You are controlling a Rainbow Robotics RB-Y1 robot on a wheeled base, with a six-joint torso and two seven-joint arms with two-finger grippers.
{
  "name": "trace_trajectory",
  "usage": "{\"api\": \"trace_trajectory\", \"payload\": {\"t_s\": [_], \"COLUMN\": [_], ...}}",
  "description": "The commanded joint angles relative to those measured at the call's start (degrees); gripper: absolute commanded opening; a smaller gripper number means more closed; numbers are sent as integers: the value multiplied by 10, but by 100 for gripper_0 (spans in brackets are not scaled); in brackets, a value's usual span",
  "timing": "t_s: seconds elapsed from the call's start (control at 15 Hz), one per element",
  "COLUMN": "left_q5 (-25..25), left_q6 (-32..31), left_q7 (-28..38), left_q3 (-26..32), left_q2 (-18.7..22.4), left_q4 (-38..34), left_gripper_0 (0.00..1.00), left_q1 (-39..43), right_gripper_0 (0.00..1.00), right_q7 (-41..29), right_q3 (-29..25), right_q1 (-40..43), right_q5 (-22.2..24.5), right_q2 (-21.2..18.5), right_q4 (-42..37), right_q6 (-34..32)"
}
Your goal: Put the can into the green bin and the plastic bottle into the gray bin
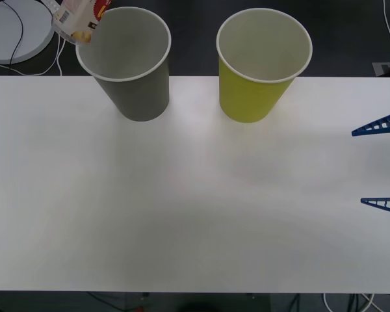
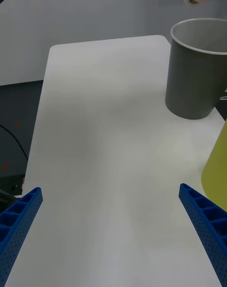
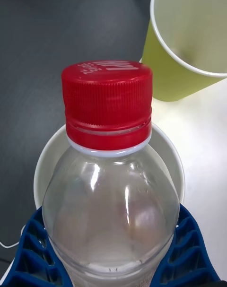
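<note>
Holding the small clear plastic bottle with the red screw cap (image 3: 108, 173) over the large dull gray tapered bin (image 1: 131, 78), we have our left gripper (image 3: 111, 263) clenched around the bottle's body, its blue ribbed fingers (image 3: 28, 254) pressing on both sides. In the front view the bottle's white label with red-orange marks (image 1: 78, 19) sits tilted just above the gray bin's white rolled rim, at its far left edge. From the left wrist, the red cap (image 3: 108, 105) points up, away from that bin's pale mouth, which shows ringed behind the bottle's shoulder.

We judge the step in hand to be the drop. To do it well, we would first bring the bottle more squarely over the middle of the opening, since it now seems to hang near the rim, where it could strike the edge and tip outwards. Then we would part the fingers cleanly, base leading, so it falls straight in.

The large yellow-green tapered bin (image 1: 260, 71) stands just beside the gray one on the white table (image 1: 182, 214), the two apart. We cannot see down to its bottom. Our right gripper (image 1: 380, 162) waits at the table's right side, fingers spread and grasping nothing.
</note>
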Motion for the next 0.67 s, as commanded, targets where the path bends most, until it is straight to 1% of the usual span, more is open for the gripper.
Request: {"api": "trace_trajectory", "payload": {"t_s": [0.07,0.27,0.53,0.6,0.67], "left_q5": [-10,-16,-19,-18,-18], "left_q6": [8,18,23,22,23], "left_q7": [8,14,13,11,9], "left_q3": [0,1,0,0,0], "left_q2": [-17,-30,-36,-36,-36], "left_q4": [1,1,1,1,1], "left_gripper_0": [0,0,0,20,94], "left_q1": [-2,-3,-3,-2,-3], "right_gripper_0": [100,100,100,100,100], "right_q7": [0,0,0,0,0], "right_q3": [0,0,0,0,0], "right_q1": [0,0,0,0,0], "right_q5": [0,0,0,0,0], "right_q2": [0,0,0,0,0], "right_q4": [0,0,0,0,0], "right_q6": [0,0,0,0,0]}}
